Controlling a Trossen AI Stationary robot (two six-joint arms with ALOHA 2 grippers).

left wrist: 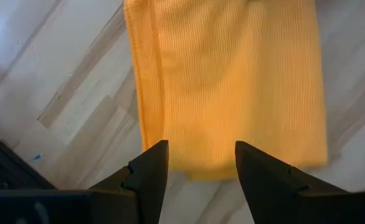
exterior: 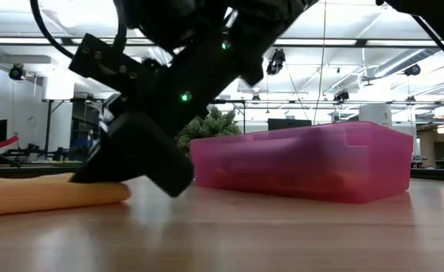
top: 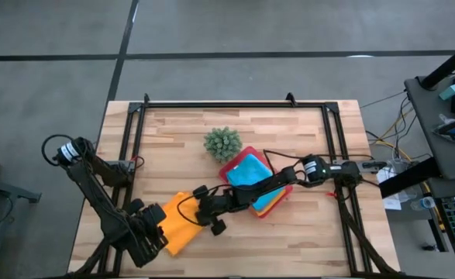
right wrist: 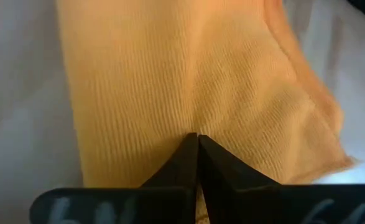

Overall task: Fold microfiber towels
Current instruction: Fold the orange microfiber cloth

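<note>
My left hand (left wrist: 198, 163) part open, empty, hovering at near short edge of orange towel (top: 179, 222); cloth's long axis runs straight ahead toward my right hand (right wrist: 198, 149). Right hand pinched closed, pressing far end. Towel soft, ribbed, doubled, flat on wood counter (top: 305, 232). Left nearer free edge.

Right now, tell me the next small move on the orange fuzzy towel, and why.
Probably drag the orange fuzzy towel to the right with the shut right gripper, away from the left gripper. The left gripper's fingers hover well above the near edge without gripping, while the right gripper is shut on the other side.
</note>
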